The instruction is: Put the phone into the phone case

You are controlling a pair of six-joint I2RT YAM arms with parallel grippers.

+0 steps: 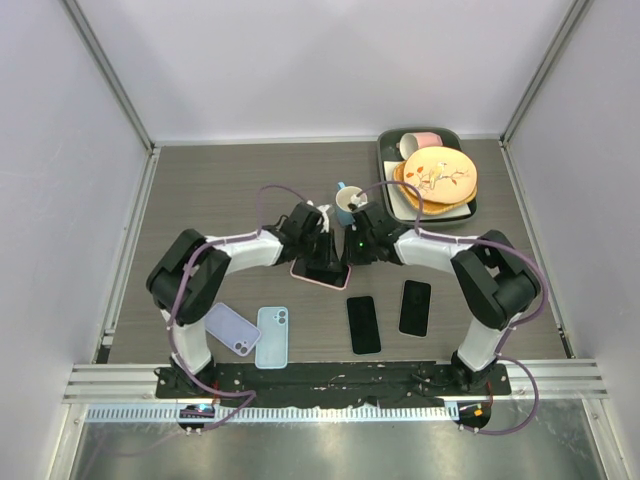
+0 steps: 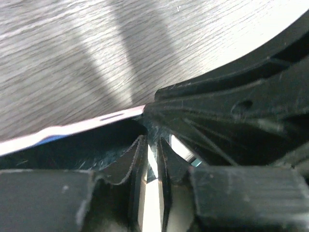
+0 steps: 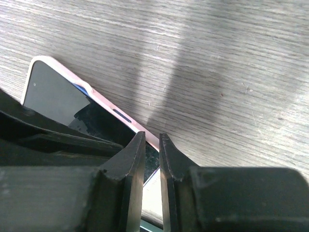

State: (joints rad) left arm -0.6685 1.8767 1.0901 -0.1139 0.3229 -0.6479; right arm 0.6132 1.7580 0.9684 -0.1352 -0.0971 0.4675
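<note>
Both pincers low on the phone, at the case's rim.
Left gripper (image 2: 152, 142) and right gripper (image 3: 151, 137): each almost pressed together, a slit showing; you cannot tell if the right one nips anything. Phone (image 3: 53, 96) lies in the pink case (image 3: 120, 116): flat, stiff, dark glass, likely slick and fragile. The rim looks matte, rounded and pliable. Push on the glass near the corners.

No word, brand or number is showing legibly: the pink phone case (image 3: 108, 104) is displaying none, and marks on the orange plate (image 1: 445, 170), upper right, are appearing too small to read.
</note>
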